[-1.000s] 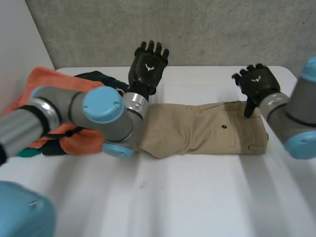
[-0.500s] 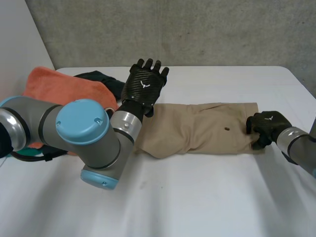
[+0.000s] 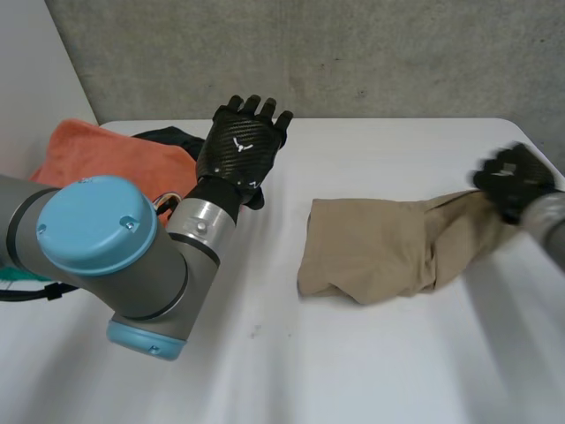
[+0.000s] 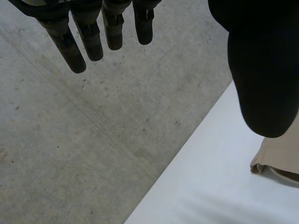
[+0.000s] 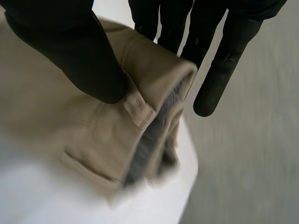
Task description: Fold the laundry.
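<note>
Tan trousers (image 3: 380, 249) lie bunched on the white table (image 3: 353, 371), right of the middle. My right hand (image 3: 516, 181) pinches their waistband (image 5: 154, 79) between thumb and fingers and holds that end lifted at the table's right side. The rest of the cloth trails from it down to the table. My left hand (image 3: 240, 146) hovers above the back left of the table, fingers straight and spread, holding nothing. In the left wrist view its fingers (image 4: 88, 37) point at the grey wall, and an edge of the trousers (image 4: 278, 161) lies beside its thumb.
An orange towel (image 3: 106, 159) and a dark garment (image 3: 172, 137) are heaped at the table's back left, partly behind my left arm (image 3: 115, 256). A grey wall (image 3: 353, 53) stands behind the table.
My right hand closed on the trousers' waistband and pulled it up and to the right, dragging the trousers away from my left hand and bunching them. My left arm drew back slightly.
</note>
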`<state>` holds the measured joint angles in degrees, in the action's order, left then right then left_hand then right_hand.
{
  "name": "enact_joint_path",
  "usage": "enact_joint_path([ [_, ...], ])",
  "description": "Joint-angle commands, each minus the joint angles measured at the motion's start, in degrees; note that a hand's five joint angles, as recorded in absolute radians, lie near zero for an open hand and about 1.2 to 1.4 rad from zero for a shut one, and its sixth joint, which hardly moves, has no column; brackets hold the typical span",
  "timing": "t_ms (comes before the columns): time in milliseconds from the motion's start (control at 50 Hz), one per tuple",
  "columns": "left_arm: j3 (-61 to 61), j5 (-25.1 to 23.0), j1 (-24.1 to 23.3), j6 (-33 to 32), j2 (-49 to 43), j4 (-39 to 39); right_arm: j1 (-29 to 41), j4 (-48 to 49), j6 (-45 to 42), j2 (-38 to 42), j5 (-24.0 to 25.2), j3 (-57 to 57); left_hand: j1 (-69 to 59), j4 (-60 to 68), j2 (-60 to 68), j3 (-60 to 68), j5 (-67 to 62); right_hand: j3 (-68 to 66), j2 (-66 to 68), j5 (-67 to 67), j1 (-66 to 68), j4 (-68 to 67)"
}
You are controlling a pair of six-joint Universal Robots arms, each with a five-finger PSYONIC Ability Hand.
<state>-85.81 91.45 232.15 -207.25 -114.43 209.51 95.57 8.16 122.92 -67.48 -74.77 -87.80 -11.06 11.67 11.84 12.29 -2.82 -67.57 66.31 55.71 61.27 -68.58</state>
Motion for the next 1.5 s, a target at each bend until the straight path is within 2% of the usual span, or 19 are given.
enact_joint_path([
  [20,-0.67,0.13,0.58,1.76,0.52,0.02,17.36,6.86,-1.97,3.57,11.47,0.0,1.06,-1.67,-1.84,-2.29,2.82,-12.43,13.69,14.29,18.73,-11.42],
  [60,-0.67,0.13,0.58,1.76,0.69,0.02,20.96,7.92,-5.92,7.09,15.44,-0.7,1.06,-1.67,-1.84,-2.29,2.82,-12.43,13.69,14.29,18.73,-11.42],
  [140,-0.5,0.22,0.67,1.76,0.69,0.2,23.87,6.52,-14.79,11.05,15.28,0.08,1.06,-1.67,-1.84,-2.29,2.82,-11.49,12.75,13.35,17.79,-10.48],
  [180,-0.15,0.22,0.67,1.85,0.69,0.29,23.96,6.25,-16.56,11.14,14.75,0.35,1.06,-1.67,-1.84,-2.29,2.82,24.15,-22.89,-22.29,-17.85,25.16],
  [200,0.11,0.31,0.76,1.85,0.69,0.46,24.13,6.25,-16.13,10.71,13.79,0.52,1.06,-1.67,-1.84,-2.29,2.82,57.57,-56.31,-55.71,-51.27,58.58],
  [260,1.34,0.92,1.55,1.94,0.69,1.08,23.61,5.99,-11.06,9.13,13.34,0.53,1.06,-1.67,-1.84,-2.29,2.82,57.57,-56.31,-55.71,-51.27,58.58],
  [300,3.8,2.07,2.69,2.03,0.35,1.78,21.25,6.16,4.02,4.05,13.6,0.18,1.06,-1.67,-1.84,-2.29,2.82,57.57,-56.31,-55.71,-51.27,58.58],
  [320,4.68,2.42,2.95,2.03,0.17,1.87,20.71,6.16,7.83,2.89,13.69,0.0,1.06,-1.67,-1.84,-2.29,2.82,57.57,-56.31,-55.71,-51.27,58.58],
  [380,8.81,2.86,3.13,2.29,-1.23,1.61,17.65,6.69,34.39,-3.25,13.25,-0.62,1.06,-1.67,-1.84,-2.29,2.82,57.57,-56.31,-55.71,-51.27,58.58],
  [480,17.49,1.11,1.56,6.58,-8.25,-1.98,10.02,4.77,51.08,-6.34,12.46,-0.44,1.01,-1.62,-1.8,-2.24,2.77,57.57,-56.31,-55.71,-51.27,58.58],
  [560,26.27,-3.36,-1.08,9.49,-14.57,-12.15,4.37,-1.03,50.76,-6.96,10.97,0.7,0.68,-1.29,-1.46,-1.9,2.44,57.57,-56.31,-55.71,-51.27,58.58],
  [640,36.31,-6.98,-3.54,11.34,-22.49,-22.63,3.66,-6.39,48.65,-3.02,9.74,4.82,0.01,-0.62,-0.79,-1.23,1.77,57.57,-56.31,-55.71,-51.27,58.58],
  [720,42.91,-5.93,-5.21,11.61,-28.21,-28.62,3.83,-12.71,44.18,4.97,10.0,11.32,-0.33,-0.28,-0.45,-0.89,1.43,57.57,-56.31,-55.71,-51.27,58.58],
  [900,43.45,4.43,-6.27,11.34,-31.65,-33.63,4.18,-19.59,41.18,16.76,10.35,20.21,-0.5,-0.11,-0.28,-0.73,1.26,57.57,-56.31,-55.71,-51.27,58.58],
  [1040,43.18,5.23,-5.75,10.99,-32.61,-39.79,4.19,-20.12,37.5,22.56,9.21,22.06,-0.5,-0.11,-0.28,-0.73,1.26,57.57,-56.31,-55.71,-51.27,58.58],
  [1180,43.18,4.71,-5.57,9.68,-32.09,-41.46,4.54,-20.12,33.09,21.26,6.22,22.67,-0.16,-0.44,-0.62,-1.06,1.6,57.57,-56.31,-55.71,-51.27,58.58],
  [1320,43.19,2.95,-4.69,9.41,-27.53,-41.37,4.19,-19.76,33.44,11.95,6.13,20.48,0.51,-1.11,-1.29,-1.73,2.27,57.57,-56.31,-55.71,-51.27,58.58],
  [1400,42.22,0.05,-4.87,10.11,-23.66,-40.94,3.57,-18.45,34.76,8.34,5.6,16.09,0.85,-1.45,-1.63,-2.07,2.61,57.57,-56.31,-55.71,-51.27,58.58],
  [1500,39.41,-4.34,-4.43,11.69,-16.9,-39.0,3.22,-15.37,41.86,3.51,3.06,7.85,0.85,-1.45,-1.63,-2.07,2.61,57.57,-56.31,-55.71,-51.27,58.58],
])
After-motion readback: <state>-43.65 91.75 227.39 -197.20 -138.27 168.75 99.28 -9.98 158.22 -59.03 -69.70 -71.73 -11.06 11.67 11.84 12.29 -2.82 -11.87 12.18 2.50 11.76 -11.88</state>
